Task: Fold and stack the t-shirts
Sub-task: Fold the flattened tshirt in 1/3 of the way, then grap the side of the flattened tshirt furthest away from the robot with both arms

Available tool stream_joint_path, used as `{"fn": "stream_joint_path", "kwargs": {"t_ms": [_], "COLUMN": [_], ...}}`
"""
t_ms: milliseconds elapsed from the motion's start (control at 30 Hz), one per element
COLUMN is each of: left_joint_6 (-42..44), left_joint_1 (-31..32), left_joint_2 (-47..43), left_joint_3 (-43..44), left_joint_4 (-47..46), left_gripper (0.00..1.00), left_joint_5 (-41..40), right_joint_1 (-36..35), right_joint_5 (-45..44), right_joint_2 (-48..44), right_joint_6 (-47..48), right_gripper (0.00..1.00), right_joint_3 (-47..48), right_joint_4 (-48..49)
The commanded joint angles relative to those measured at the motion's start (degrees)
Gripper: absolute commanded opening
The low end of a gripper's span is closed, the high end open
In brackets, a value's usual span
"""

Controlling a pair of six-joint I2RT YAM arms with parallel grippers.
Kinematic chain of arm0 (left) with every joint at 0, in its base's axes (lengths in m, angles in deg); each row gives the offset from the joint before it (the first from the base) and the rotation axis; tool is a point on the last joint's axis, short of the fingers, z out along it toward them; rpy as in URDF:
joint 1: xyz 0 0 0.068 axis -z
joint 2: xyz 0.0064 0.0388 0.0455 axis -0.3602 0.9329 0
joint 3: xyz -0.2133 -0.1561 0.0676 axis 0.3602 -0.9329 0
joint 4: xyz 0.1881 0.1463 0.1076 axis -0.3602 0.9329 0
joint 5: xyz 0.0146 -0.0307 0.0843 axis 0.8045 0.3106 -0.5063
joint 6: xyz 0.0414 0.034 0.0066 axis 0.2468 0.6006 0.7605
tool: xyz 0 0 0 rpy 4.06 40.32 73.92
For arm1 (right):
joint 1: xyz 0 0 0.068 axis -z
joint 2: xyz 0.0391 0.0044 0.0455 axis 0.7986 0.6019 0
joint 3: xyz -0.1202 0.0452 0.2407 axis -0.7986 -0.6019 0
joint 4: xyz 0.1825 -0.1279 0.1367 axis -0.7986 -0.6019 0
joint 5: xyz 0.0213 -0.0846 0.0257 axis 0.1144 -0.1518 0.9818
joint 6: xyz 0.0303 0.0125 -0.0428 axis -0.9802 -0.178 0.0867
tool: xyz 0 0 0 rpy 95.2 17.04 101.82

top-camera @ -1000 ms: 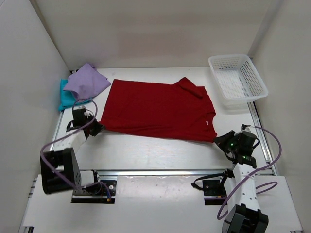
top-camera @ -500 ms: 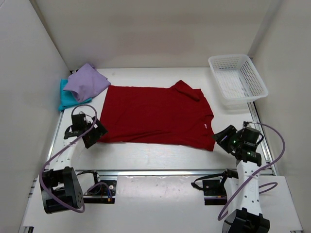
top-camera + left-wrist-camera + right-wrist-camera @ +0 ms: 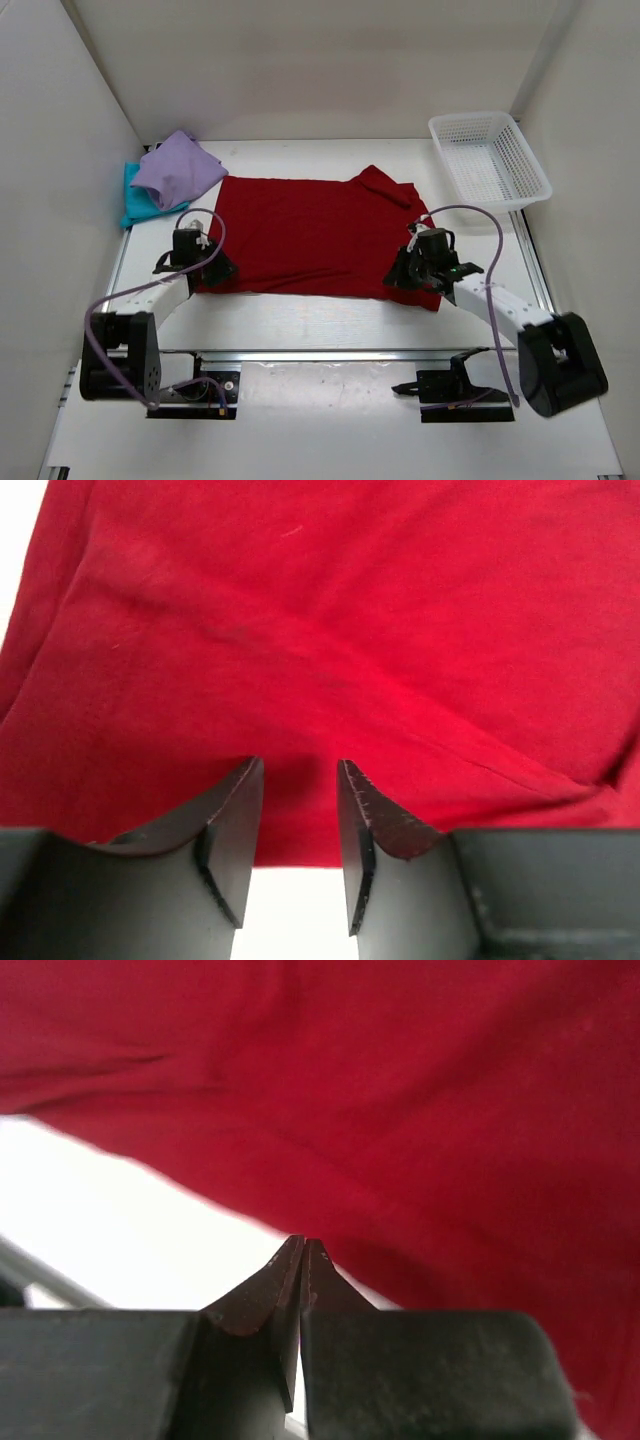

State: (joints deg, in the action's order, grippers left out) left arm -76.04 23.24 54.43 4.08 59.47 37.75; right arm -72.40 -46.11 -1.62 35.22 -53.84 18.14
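Observation:
The dark red t-shirt [image 3: 315, 235] lies spread flat in the middle of the table. It fills the left wrist view [image 3: 330, 630] and the right wrist view [image 3: 420, 1110]. The lavender t-shirt [image 3: 178, 170] lies bunched on the teal t-shirt [image 3: 135, 205] at the far left. My left gripper [image 3: 215, 268] is at the red shirt's near left corner. Its jaws stand a little open over the near hem [image 3: 300, 780], with nothing between them. My right gripper [image 3: 400, 272] is over the shirt's near right part, shut, with its tips [image 3: 303, 1245] at the hem's edge and no cloth visibly pinched.
A white mesh basket [image 3: 490, 165] stands at the far right corner. White walls close in the table on three sides. A metal rail [image 3: 320, 355] runs along the near edge by the arm bases.
The right arm has swung left from beyond the shirt's right corner to over its near right part. The left gripper has moved right onto the near left corner. The shirt straightened earlier.

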Motion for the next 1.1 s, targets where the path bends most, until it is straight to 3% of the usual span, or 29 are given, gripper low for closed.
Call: {"fn": "stream_joint_path", "kwargs": {"t_ms": [0, 133, 300, 367, 433, 533, 667, 800, 967, 1067], "left_joint_6": [-4.39, -10.27, -14.68, -15.65, -14.52, -12.4, -12.92, -14.51, -14.69, -13.89], "left_joint_1": [-1.08, -2.13, -8.19, -5.49, -2.76, 1.82, 1.56, -1.68, -2.13, -1.34], "left_joint_2": [4.19, 6.39, 8.16, 5.28, 2.63, 3.14, 8.14, 16.84, 28.18, 31.96], "left_joint_3": [-1.76, -3.95, -5.54, -2.93, 1.39, 8.6, 14.14, 17.83, 26.78, 31.18], "left_joint_4": [-5.65, -10.84, -16.29, -17.18, -17.18, -17.44, -20.86, -23.76, -22.8, -21.48], "left_gripper": [0.46, 0.49, 0.51, 0.54, 0.58, 0.6, 0.59, 0.58, 0.56, 0.56], "left_joint_5": [4.0, 2.25, 8.2, 5.95, 2.51, -1.63, -1.89, -0.4, 1.19, 0.13], "right_joint_1": [-0.03, 2.16, 4.89, 7.96, 9.8, 13.93, 18.33, 20.96, 21.86, 22.3], "right_joint_5": [-0.76, -0.84, 3.0, 5.91, 6.88, 7.6, 3.04, 1.18, -0.23, -0.05], "right_joint_2": [6.88, 12.95, 11.3, 8.15, 6.37, 7.68, 16.98, 28.86, 38.52, 41.34], "right_joint_6": [0.65, -1.01, -0.84, -0.66, -0.14, 0.22, 1.01, 1.0, 1.09, -0.22], "right_gripper": [0.0, 0.0, 0.0, 0.05, 0.17, 0.2, 0.06, 0.03, 0.18, 0.22], "right_joint_3": [1.83, -0.81, -2.58, -0.48, 3.82, 9.71, 20.51, 29.76, 36.7, 37.51], "right_joint_4": [11.32, 17.14, 16.28, 15.05, 15.05, 15.22, 17.15, 17.94, 19.44, 19.6]}}
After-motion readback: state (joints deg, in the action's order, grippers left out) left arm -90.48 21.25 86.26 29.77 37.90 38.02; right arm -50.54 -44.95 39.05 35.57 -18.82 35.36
